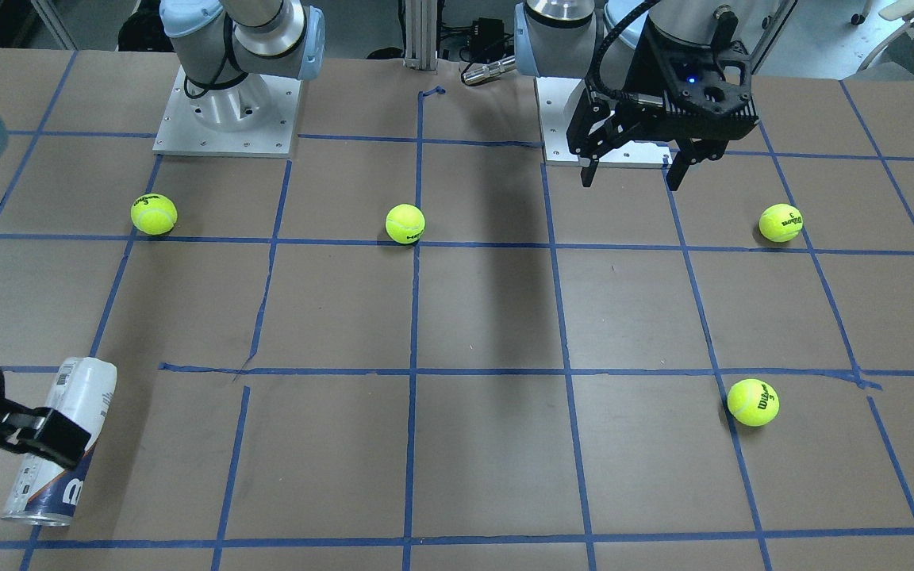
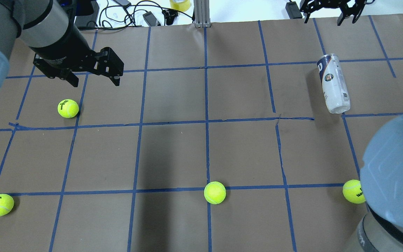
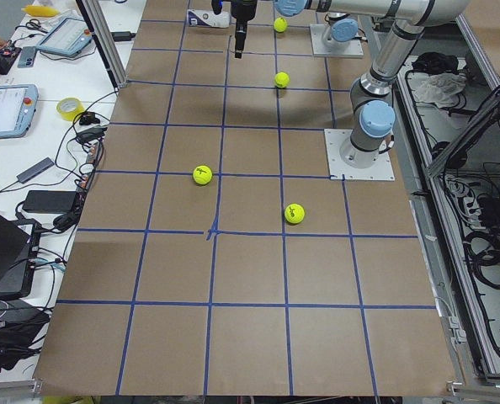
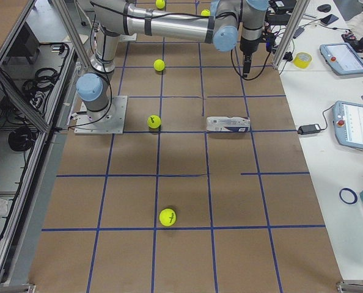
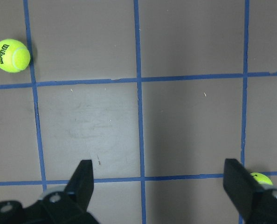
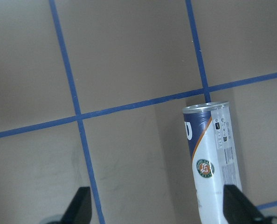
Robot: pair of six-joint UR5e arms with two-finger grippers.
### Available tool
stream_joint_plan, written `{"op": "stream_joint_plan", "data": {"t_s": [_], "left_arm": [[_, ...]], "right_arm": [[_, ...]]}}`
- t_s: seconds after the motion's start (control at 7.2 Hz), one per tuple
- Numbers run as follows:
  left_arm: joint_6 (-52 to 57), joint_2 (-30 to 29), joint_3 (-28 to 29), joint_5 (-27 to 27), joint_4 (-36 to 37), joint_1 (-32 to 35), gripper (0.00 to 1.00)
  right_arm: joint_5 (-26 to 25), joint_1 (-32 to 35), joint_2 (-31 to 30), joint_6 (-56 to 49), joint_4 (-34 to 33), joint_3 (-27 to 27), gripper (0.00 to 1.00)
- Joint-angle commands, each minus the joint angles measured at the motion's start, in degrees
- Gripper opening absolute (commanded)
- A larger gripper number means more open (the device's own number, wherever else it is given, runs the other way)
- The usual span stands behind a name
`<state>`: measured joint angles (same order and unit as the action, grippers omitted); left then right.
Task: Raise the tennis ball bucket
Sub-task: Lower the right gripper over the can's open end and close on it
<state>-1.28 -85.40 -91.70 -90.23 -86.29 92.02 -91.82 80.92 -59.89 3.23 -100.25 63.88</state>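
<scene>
The right gripper (image 6: 156, 198) hangs above the table (image 2: 243, 154) with its jaws spread wide and nothing between them. Below it the tennis ball bucket (image 6: 212, 163) lies on its side, touching neither finger. In the wrist view it sits toward one finger, with its metal rim at a line of blue tape (image 2: 206, 98). From overhead the bucket rests in the far right part of the table, its navy, rimmed end pointing away from the robot. The left gripper (image 2: 95, 81) is likewise spread and empty, above the left squares. Four tennis balls (image 2: 214, 192) lie scattered well apart, one of them near the left gripper and the other three closer to the robot. Brown paper covers the table, and the tape marks it into squares. Each arm stands on a pale base plate (image 1: 187, 139) at the robot's edge. Past the far edge is a white bench with cables (image 2: 124, 10), a yellow tape roll (image 4: 302, 59) and teach pendants (image 4: 359, 125).
</scene>
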Motion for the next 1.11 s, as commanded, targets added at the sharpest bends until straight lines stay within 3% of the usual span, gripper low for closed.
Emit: {"op": "stream_joint_plan", "data": {"t_s": [0.0,0.42,0.69,0.97], "left_arm": [[-0.13,0.06,-0.06,0.06,-0.02,0.00,1.00],[-0.22,0.14,-0.06,0.15,-0.10,0.00,1.00],[-0.22,0.14,-0.06,0.15,-0.10,0.00,1.00],[-0.22,0.23,-0.15,0.06,-0.19,0.00,1.00]], "right_arm": [[-0.90,-2.25,6.60,-0.33,-4.57,-1.74,1.00],[-3.62,-6.11,11.63,-6.80,-7.41,-1.48,1.00],[-3.54,-6.74,12.26,-11.73,-6.79,2.02,1.00],[-3.19,-6.74,13.30,-20.15,-14.13,4.93,1.00]]}}
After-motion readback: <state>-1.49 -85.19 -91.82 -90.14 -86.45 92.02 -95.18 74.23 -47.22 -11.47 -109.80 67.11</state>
